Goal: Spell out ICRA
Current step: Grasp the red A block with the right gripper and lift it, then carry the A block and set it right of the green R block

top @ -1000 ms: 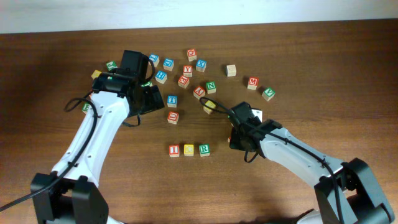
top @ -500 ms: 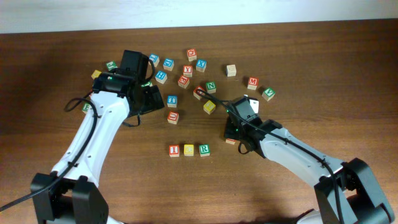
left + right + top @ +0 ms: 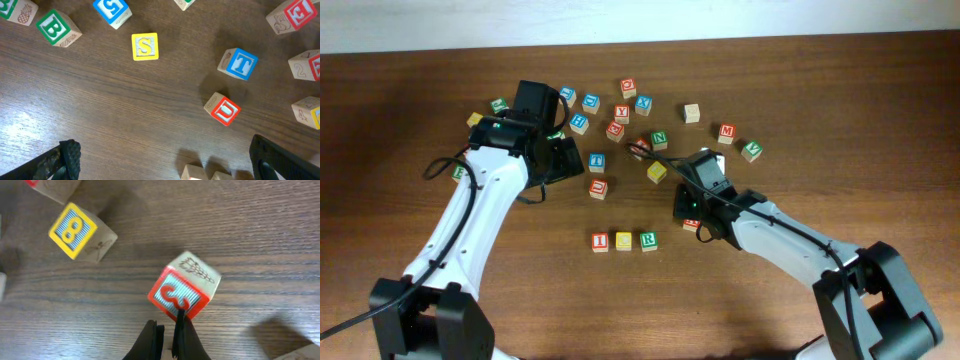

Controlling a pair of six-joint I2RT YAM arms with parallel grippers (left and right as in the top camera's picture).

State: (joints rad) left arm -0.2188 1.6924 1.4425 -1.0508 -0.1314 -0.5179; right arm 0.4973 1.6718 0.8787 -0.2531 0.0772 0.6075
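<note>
Three blocks stand in a row near the table's middle: a red I [image 3: 600, 241], a yellow C [image 3: 624, 241] and a green R [image 3: 648, 241]. To their right lies a red-framed block [image 3: 691, 225], which in the right wrist view [image 3: 182, 292] shows a curly mark like a 3 on top. My right gripper [image 3: 686, 214] [image 3: 169, 330] is shut, holds nothing, and one fingertip touches that block's near corner. My left gripper [image 3: 556, 160] [image 3: 165, 165] hovers wide open over the table, left of the middle. No block with an A showing is visible.
Several loose letter blocks are scattered at the back: blue T [image 3: 238, 63], red U [image 3: 222, 109], yellow S [image 3: 145, 46], green B [image 3: 55, 27], red M [image 3: 727, 131], green N [image 3: 659, 140]. A yellow block [image 3: 75, 230] lies just beyond the right gripper.
My right arm has shifted towards the back and slightly left. The red-framed block, hidden a second ago, now shows at its fingertips. The left arm has not moved.
</note>
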